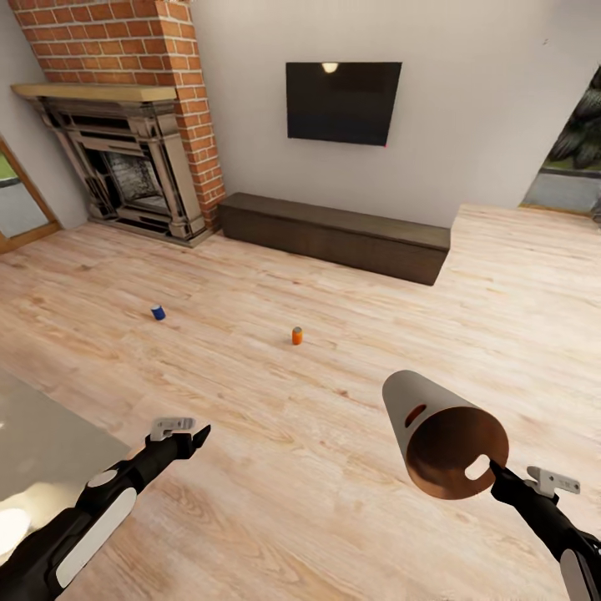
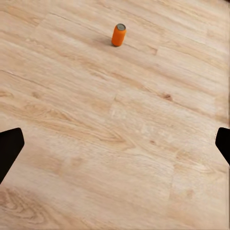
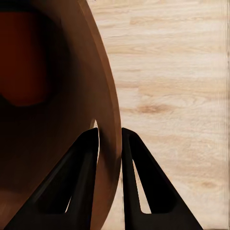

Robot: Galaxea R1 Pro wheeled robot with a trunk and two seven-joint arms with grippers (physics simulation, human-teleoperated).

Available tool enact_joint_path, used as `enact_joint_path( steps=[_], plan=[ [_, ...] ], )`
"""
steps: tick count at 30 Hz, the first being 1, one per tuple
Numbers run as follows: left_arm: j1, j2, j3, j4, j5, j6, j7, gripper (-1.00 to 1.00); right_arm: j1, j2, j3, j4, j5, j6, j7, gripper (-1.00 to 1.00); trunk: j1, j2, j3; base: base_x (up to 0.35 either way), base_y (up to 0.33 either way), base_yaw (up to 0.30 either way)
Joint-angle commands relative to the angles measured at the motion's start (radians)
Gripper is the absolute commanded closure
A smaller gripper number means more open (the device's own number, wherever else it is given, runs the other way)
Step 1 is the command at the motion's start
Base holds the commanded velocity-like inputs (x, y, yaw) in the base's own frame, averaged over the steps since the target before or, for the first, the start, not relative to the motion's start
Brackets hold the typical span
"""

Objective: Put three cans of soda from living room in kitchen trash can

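Trash can is hanging tipped in the air over the plank floor, mouth toward the camera; right gripper is clenching its rim, one finger inside, one outside. Orange can and blue can are standing upright on open floor, well apart, nothing lying between them and the arms. Left gripper is hovering released, fingertips spread wide. Behind: brick fireplace, low dark bench, wall TV. Glass tabletop is sitting beside the left arm.

Two cans on floor, fireplace behind left
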Motion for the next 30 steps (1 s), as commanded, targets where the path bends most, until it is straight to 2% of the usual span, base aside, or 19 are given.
enact_joint_path(
  steps=[1, 9, 24, 30],
  plan=[
    [0.0, 0.0, 0.0, 0.0, 0.0, 0.0, 0.0, -1.0, -0.001, 0.0, 0.0, -0.002, -0.014, 0.002, 0.008, 1.0, 0.0, 0.0, 0.001, 0.0, 0.0, -0.223],
    [0.0, 0.0, -0.001, 0.0, 0.0, 0.0, 0.0, -1.0, -0.001, 0.0, 0.0, -0.002, -0.014, 0.001, 0.008, 1.0, 0.0, 0.0, 0.007, 0.0, 0.0, -0.197],
    [0.0, 0.0, -0.001, 0.001, 0.0, 0.0, 0.0, -1.0, -0.001, 0.003, -0.002, -0.002, -0.016, -0.001, 0.009, 1.0, 0.0, 0.0, 0.029, 0.0, 0.0, -0.013],
    [0.0, -0.001, -0.001, 0.001, 0.0, 0.0, 0.001, -1.0, -0.001, 0.014, -0.002, -0.002, -0.014, -0.001, 0.009, 1.0, 0.0, 0.0, 0.039, 0.0, 0.0, 0.0]
  ],
)
